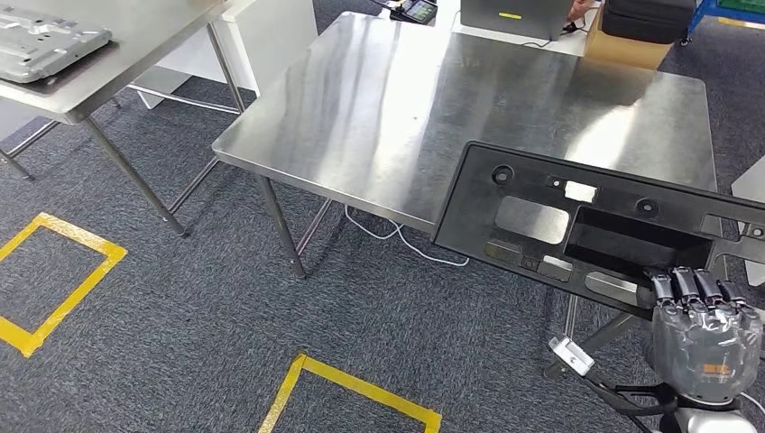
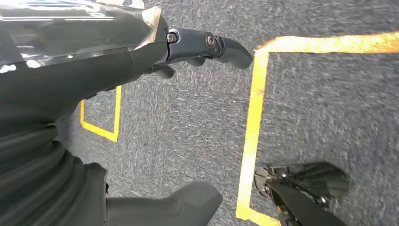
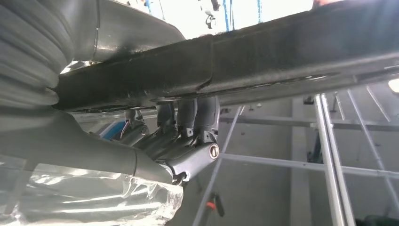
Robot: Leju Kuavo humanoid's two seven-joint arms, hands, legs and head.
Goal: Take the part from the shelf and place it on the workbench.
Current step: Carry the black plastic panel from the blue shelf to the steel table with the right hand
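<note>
Your right hand (image 1: pixel 704 336) grips the black part (image 1: pixel 595 221) by its near edge, at four o'clock in your head view, overhanging the steel workbench (image 1: pixel 433 99). Your left hand (image 2: pixel 141 70) hangs above carpet, fingers loosely apart, holding nothing.

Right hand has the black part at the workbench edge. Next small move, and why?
Probably carry it forward over the workbench. The right hand grips the part by its near edge, and much of it hangs past the table's front-right edge.

Part (image 1: pixel 577 225) matt black plastic; workbench (image 1: pixel 406 108) brushed glossy steel
</note>
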